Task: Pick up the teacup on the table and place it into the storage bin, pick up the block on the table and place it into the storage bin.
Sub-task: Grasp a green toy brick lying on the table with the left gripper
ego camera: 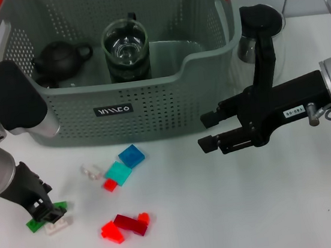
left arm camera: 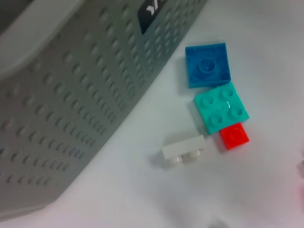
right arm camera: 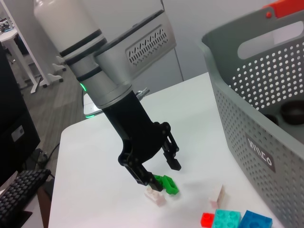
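The grey storage bin [ego camera: 170, 114] stands at the back of the table. A glass teacup [ego camera: 125, 49] sits inside it beside a black teapot [ego camera: 57, 57]. Several blocks lie in front of the bin: blue [ego camera: 132, 156], teal [ego camera: 119, 173], small red [ego camera: 110, 184] and a red cluster [ego camera: 126, 225]. My left gripper [ego camera: 47, 214] is low at the near left, open, its fingers [right arm camera: 173, 164] on either side of a green block [right arm camera: 165, 183], with a white block [right arm camera: 155, 195] beside it. My right gripper [ego camera: 208, 131] hovers open and empty, right of the bin's front.
A glass jug stands outside the bin's right wall, behind my right arm. The left wrist view shows the bin wall [left arm camera: 71, 118], with blue [left arm camera: 207, 64], teal [left arm camera: 221, 108], red [left arm camera: 234, 135] and white [left arm camera: 183, 148] blocks close to it.
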`<state>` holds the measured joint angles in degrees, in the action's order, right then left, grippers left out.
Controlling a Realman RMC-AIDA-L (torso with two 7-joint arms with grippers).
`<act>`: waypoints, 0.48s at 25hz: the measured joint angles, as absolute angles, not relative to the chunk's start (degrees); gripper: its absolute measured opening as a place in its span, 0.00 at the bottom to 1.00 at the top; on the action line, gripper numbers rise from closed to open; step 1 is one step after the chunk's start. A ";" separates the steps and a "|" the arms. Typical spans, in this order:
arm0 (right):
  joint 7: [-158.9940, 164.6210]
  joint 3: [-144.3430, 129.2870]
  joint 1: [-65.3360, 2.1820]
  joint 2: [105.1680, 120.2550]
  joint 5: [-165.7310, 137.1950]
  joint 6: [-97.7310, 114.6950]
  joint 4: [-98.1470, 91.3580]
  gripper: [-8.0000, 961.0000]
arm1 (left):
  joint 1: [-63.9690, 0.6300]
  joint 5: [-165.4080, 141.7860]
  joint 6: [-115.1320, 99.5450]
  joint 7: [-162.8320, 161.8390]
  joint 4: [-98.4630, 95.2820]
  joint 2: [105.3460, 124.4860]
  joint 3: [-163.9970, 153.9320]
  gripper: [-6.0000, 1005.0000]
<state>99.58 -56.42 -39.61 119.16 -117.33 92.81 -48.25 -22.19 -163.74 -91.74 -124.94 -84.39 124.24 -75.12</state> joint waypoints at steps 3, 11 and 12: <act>99.58 -56.42 -39.60 119.18 -117.38 92.87 -48.25 0.64 | -22.28 -163.74 -91.24 -125.13 -83.93 124.19 -75.14 0.54; 99.58 -56.42 -39.39 119.18 -117.43 92.99 -48.25 0.64 | -22.22 -163.74 -89.60 -125.45 -83.28 124.19 -75.30 0.53; 99.57 -56.42 -39.36 119.18 -117.43 93.00 -48.25 0.64 | -22.18 -163.74 -89.41 -125.45 -83.26 124.18 -75.47 0.53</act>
<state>99.57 -56.42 -39.36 119.18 -117.43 93.00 -48.25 -22.18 -163.74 -89.41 -125.45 -83.26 124.18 -75.47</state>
